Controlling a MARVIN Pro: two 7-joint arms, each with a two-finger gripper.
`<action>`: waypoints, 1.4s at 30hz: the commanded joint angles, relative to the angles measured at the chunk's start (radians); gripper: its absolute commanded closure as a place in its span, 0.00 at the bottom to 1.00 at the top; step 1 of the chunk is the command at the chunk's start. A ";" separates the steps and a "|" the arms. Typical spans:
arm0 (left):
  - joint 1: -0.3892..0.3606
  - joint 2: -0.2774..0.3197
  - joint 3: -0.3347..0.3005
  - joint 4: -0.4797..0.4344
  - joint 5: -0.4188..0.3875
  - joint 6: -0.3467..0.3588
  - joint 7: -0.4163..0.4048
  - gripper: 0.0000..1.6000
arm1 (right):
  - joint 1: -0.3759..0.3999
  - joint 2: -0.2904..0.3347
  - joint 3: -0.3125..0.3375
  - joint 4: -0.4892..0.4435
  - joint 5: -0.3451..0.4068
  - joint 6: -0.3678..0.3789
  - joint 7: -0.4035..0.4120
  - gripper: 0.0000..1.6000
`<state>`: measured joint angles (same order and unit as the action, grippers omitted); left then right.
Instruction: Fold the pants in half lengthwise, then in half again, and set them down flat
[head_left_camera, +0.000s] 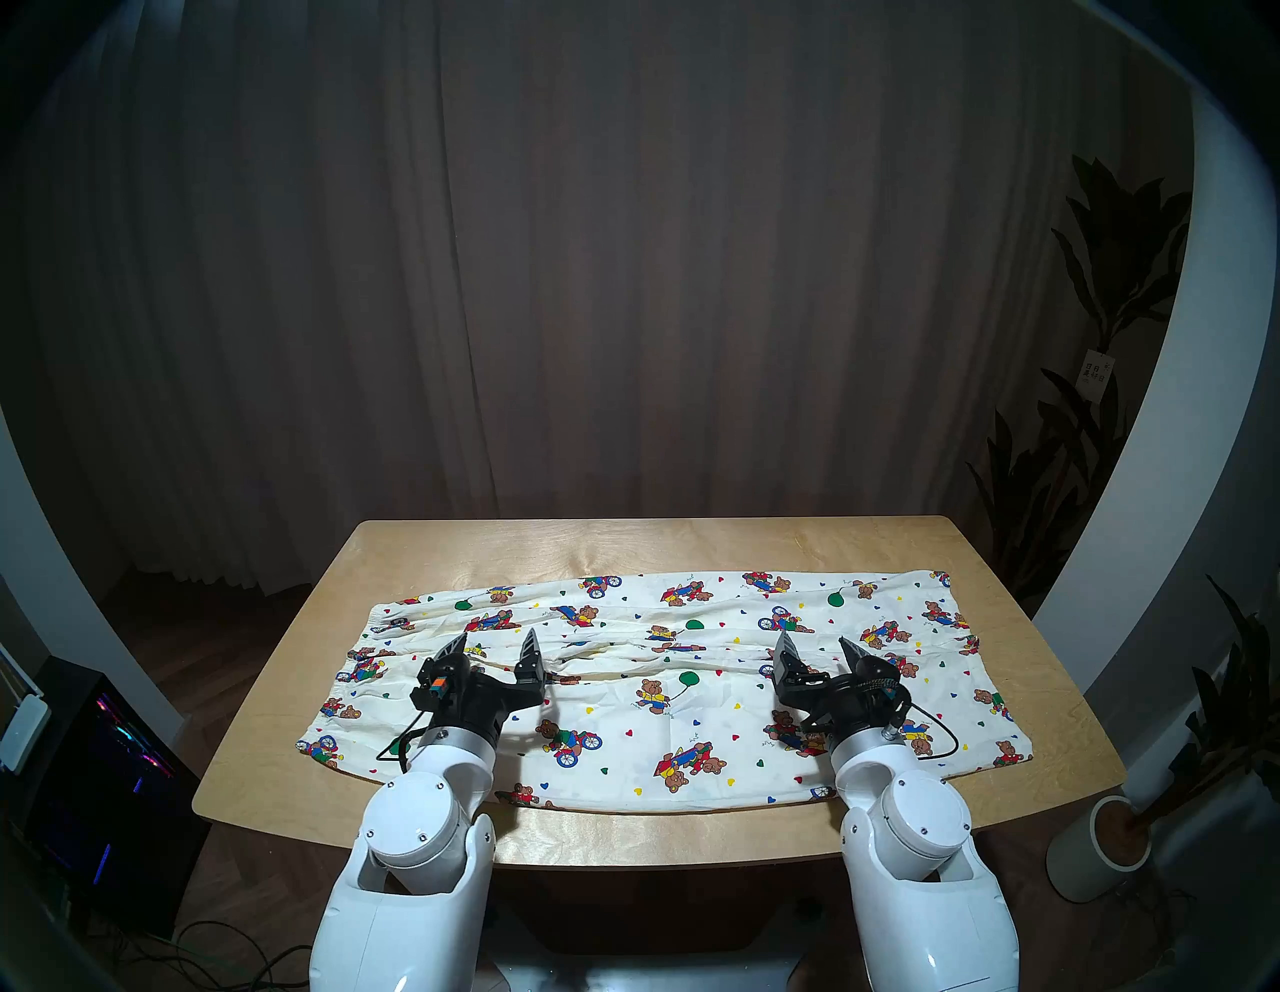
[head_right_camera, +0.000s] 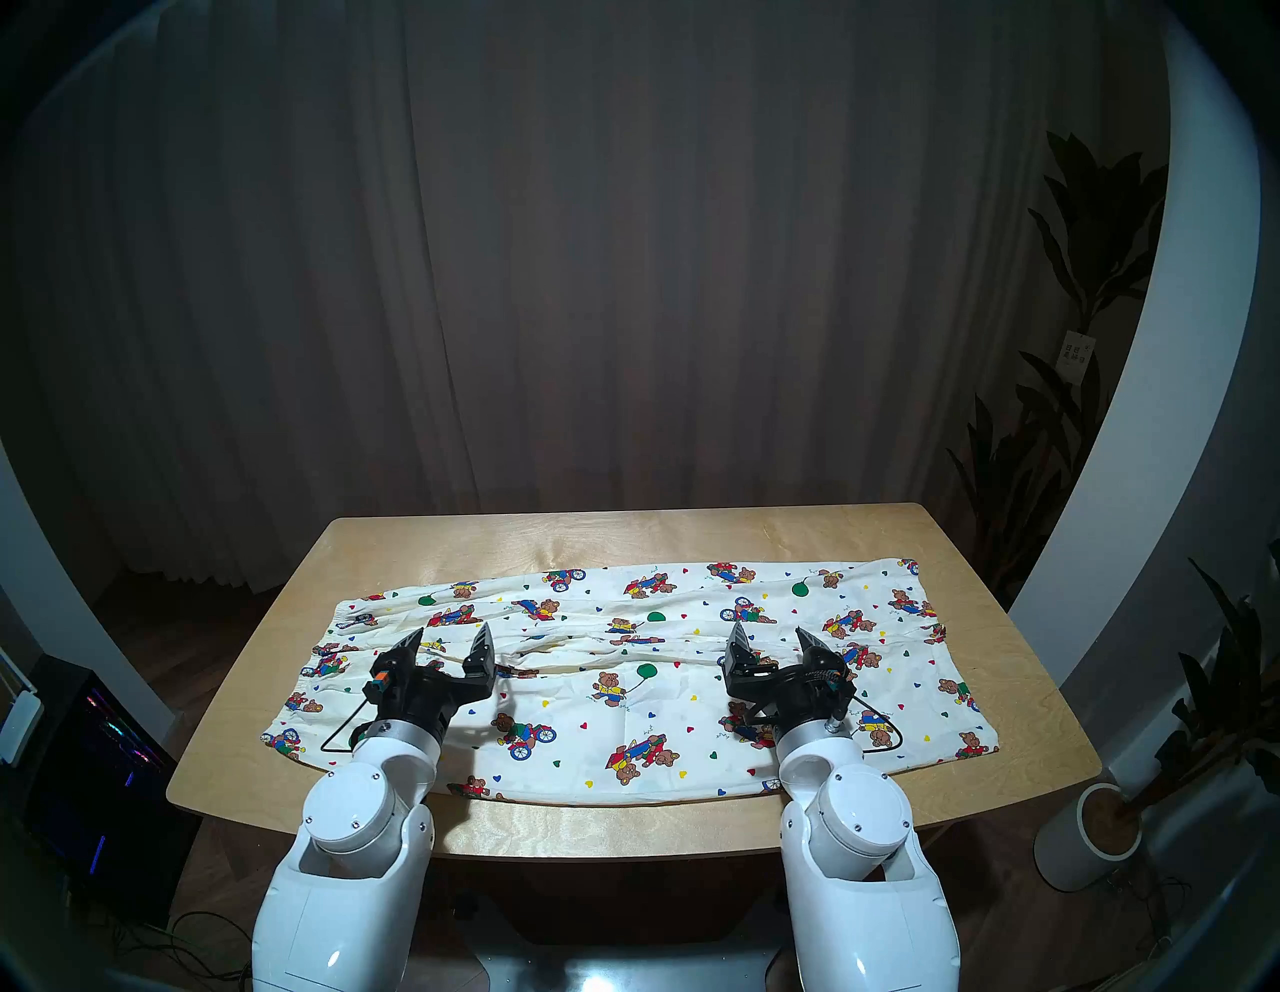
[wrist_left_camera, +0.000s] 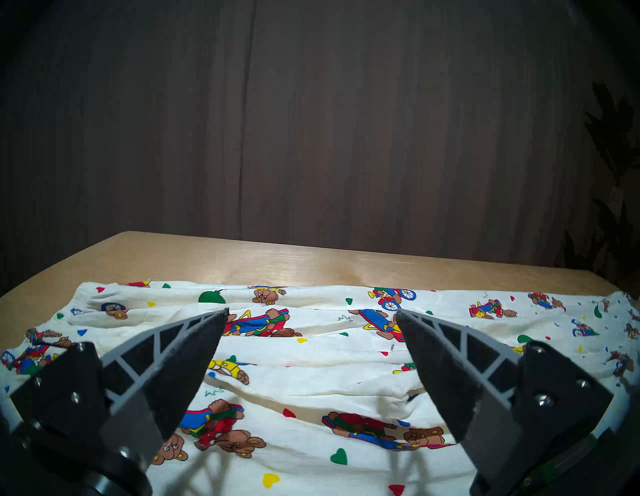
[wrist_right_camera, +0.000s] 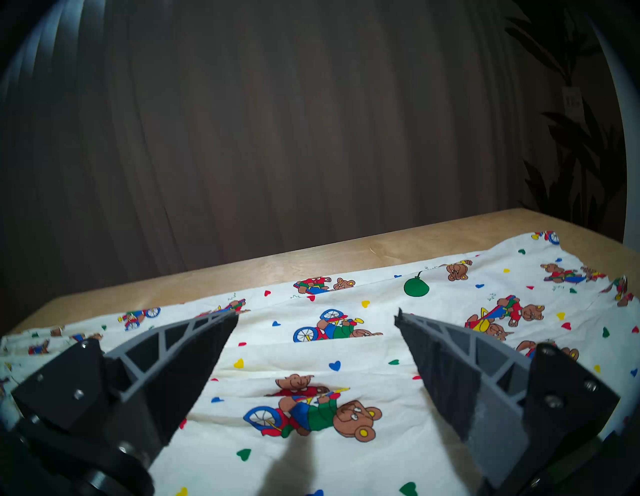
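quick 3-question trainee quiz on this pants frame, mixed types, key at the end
1. True or false: the left gripper is shut on the pants.
2. The waistband end of the pants lies toward which side of the table? A) robot's left B) robot's right C) far edge
3. Fill in: both grippers hover above the pants with jaws ____.

Key:
1. False: it is open and empty, as is the right gripper.
2. A
3. open

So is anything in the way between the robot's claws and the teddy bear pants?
Nothing visible. The pants lie spread on the table, and the left gripper and right gripper hang open just above them.
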<state>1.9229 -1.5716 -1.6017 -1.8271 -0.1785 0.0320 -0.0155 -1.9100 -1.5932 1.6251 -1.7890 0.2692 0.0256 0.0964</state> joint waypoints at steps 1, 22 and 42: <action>0.011 -0.047 -0.067 -0.122 -0.140 0.032 -0.016 0.00 | 0.001 -0.027 0.012 -0.071 0.152 0.063 0.031 0.00; 0.063 -0.115 -0.210 -0.237 -0.492 0.171 -0.054 0.00 | -0.028 -0.065 0.108 -0.144 0.569 0.267 0.021 0.00; 0.119 -0.162 -0.316 -0.311 -0.884 0.419 -0.085 0.00 | -0.095 -0.096 0.172 -0.313 0.919 0.482 -0.102 0.00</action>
<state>2.0295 -1.7145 -1.8839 -2.0919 -0.9469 0.3768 -0.0855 -1.9916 -1.6706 1.7811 -2.0144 1.1037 0.4541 0.0402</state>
